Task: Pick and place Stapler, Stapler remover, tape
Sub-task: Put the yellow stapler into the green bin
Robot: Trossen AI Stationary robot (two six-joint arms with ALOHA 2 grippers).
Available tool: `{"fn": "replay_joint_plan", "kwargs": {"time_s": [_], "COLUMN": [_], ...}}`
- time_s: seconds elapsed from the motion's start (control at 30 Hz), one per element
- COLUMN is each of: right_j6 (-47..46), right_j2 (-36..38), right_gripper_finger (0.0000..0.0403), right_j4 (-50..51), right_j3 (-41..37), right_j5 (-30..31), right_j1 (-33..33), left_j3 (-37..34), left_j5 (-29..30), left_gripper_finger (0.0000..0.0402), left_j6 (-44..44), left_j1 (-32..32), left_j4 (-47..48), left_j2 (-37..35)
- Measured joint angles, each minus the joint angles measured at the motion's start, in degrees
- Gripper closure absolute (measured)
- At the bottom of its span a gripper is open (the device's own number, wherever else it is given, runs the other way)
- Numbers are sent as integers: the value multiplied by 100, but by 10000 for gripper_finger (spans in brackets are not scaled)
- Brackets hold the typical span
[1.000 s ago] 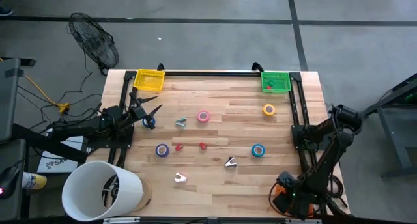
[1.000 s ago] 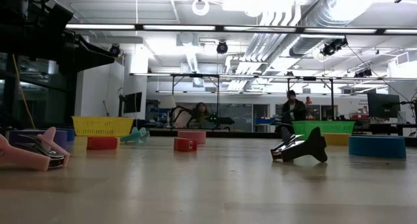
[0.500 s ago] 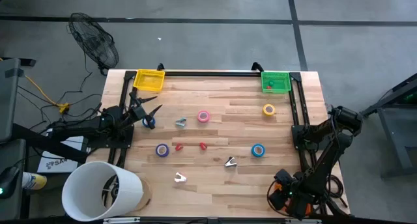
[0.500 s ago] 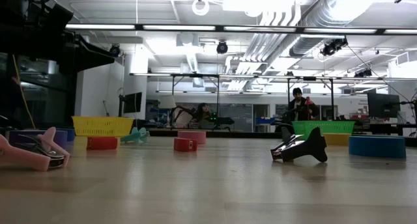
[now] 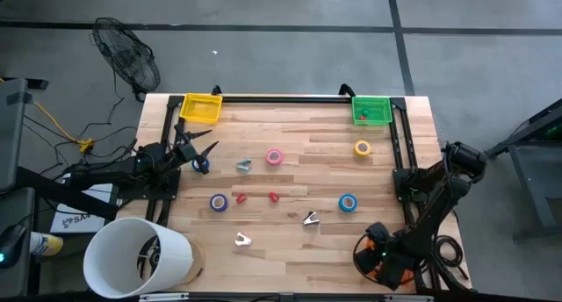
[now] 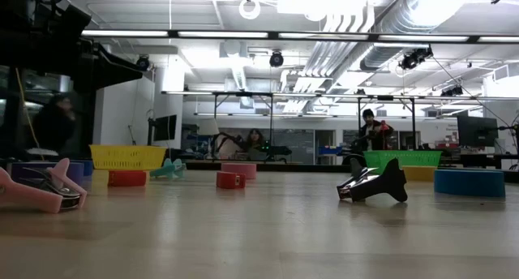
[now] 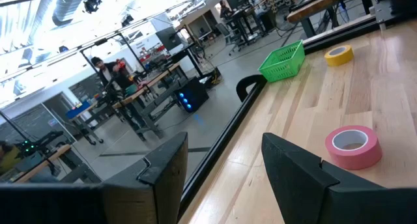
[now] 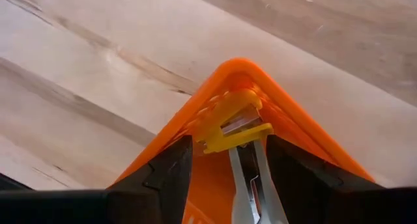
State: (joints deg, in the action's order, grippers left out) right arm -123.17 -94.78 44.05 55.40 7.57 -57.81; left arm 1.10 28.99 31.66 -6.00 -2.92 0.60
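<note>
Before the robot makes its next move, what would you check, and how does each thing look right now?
1. Right tool above the orange basket: ok, it hangs at the table's near right corner, over the basket.
2. Right tool's hold on the yellow staple remover: cannot tell.
3. Left tool open and empty: ok, nothing between its fingers.
4. Pink tape free to reach: ok, it lies alone ahead of the left tool.
5. Everything put away: not ok, the blue tape and yellow tape lie loose on the table.
</note>
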Motion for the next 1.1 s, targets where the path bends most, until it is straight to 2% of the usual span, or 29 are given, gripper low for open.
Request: {"fn": "replay_joint_plan", "kwargs": {"time_s": [0.17, 0.3, 0.83, 0.93, 1.1], "right_j6": [4, 7, -238, -125, -127], "right_j2": [0, 0, 0, 0, 0], "right_gripper_finger": [217, 237, 397, 390, 347], "right_j4": [1, -15, -109, -170, -170], "right_j3": [0, 0, 0, 0, 0], "right_j5": [-203, -232, -661, -641, -396], "right_j1": [144, 162, 152, 152, 152], "left_j3": [-2, -2, 0, -2, -1], "left_j5": [0, 0, 0, 0, 0], "left_gripper_finger": [208, 208, 208, 208, 208], "left_j6": [0, 0, 0, 0, 0], "left_j1": [2, 1, 1, 2, 1], "left_j4": [-2, -1, -1, 0, -1], "left_j2": [0, 1, 0, 0, 1]}}
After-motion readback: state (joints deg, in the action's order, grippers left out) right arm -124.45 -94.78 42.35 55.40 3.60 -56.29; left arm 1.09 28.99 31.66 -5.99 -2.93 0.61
